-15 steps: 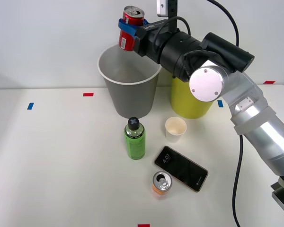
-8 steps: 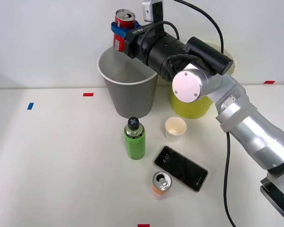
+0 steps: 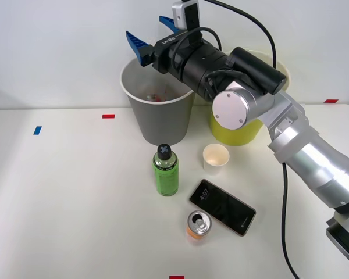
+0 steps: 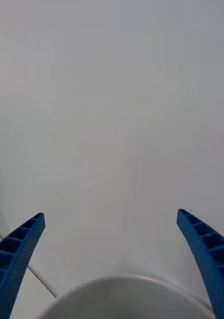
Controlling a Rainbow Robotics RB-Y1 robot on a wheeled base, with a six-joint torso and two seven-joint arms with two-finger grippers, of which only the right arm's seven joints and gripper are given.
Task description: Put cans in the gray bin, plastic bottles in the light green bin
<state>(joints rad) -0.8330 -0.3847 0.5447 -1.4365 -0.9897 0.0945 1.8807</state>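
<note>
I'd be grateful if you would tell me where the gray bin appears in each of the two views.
Front view: the gray bin stands at the table's far side, under the open right gripper.
Right wrist view: its white rim curves along the picture's edge between the blue fingers.
Shared landmark: that white rim.

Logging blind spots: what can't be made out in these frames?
- Light green bin: inside and most of its wall, front view, hidden by the right arm.
- Gray bin: contents a faint reddish blur, front view; wrist view cuts off all but its rim.
- Right claw: open, empty.
</note>
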